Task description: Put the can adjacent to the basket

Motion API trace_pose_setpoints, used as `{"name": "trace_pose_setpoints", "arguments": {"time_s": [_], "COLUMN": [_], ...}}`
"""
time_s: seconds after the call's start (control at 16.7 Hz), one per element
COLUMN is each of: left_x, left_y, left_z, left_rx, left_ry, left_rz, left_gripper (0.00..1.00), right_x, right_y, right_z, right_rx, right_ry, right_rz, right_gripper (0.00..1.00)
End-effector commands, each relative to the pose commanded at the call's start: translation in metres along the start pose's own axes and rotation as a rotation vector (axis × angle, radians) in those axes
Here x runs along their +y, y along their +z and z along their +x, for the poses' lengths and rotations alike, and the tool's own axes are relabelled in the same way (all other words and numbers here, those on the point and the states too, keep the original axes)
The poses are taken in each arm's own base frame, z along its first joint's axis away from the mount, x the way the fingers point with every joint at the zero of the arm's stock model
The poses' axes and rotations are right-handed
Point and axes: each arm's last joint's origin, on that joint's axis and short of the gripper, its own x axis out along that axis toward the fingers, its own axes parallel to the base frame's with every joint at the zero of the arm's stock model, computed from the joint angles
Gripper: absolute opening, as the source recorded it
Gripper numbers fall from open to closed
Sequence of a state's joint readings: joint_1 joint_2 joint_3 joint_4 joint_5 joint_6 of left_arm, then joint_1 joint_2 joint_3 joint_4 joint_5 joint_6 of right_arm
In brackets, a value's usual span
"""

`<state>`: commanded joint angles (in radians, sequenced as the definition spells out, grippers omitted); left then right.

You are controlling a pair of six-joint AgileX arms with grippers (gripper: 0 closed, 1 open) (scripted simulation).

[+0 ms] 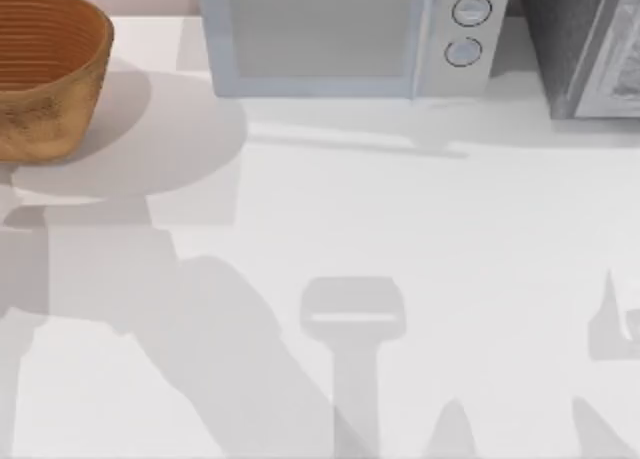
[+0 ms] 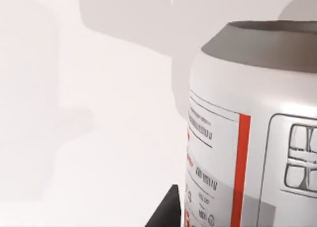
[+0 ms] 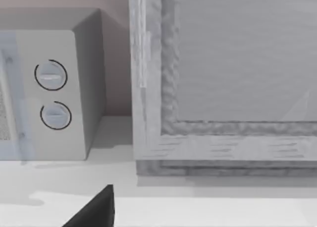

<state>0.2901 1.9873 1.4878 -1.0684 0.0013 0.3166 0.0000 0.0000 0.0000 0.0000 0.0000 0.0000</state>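
The basket (image 1: 45, 74) at the far left of the table (image 1: 420, 239) looks woven from coarse orange-brown wicker, rough outside and ribbed in fine rings inside, while the table itself is a smooth, matt white surface. The can (image 2: 252, 133) has a smooth, painted white skin with red printing and a dull, matt metal shoulder at its top. At the far edge the microwave (image 1: 345, 34) has a smooth, pale casing with a faintly glossy door and two round knobs, and the grey cabinet (image 3: 223, 83) to its right has a rough, grainy frame.
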Motion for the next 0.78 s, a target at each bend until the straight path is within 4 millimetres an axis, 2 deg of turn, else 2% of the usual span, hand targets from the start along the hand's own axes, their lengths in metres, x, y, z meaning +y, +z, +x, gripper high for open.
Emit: {"name": "trace_pose_setpoints", "arguments": {"time_s": [0.18,0.36,0.48,0.6,0.78], "left_x": [0.003,0.030,0.040,0.038,0.016], "left_y": [-0.002,-0.012,-0.015,-0.014,-0.005], "left_z": [0.001,-0.002,-0.001,0.002,0.007], "left_rx": [0.007,-0.018,-0.028,-0.023,-0.008], "left_ry": [-0.003,-0.002,0.001,0.001,0.003], "left_rz": [0.004,-0.026,-0.038,-0.038,-0.016], "left_gripper": [0.00,0.00,0.00,0.00,0.00], "right_x": [0.000,0.000,0.000,0.000,0.000], "right_y": [0.000,0.000,0.000,0.000,0.000], "right_z": [0.000,0.000,0.000,0.000,0.000], "right_rx": [0.000,0.000,0.000,0.000,0.000], "right_ry": [0.000,0.000,0.000,0.000,0.000], "right_rz": [0.000,0.000,0.000,0.000,0.000], "right_gripper": [1.00,1.00,1.00,1.00,1.00]}}
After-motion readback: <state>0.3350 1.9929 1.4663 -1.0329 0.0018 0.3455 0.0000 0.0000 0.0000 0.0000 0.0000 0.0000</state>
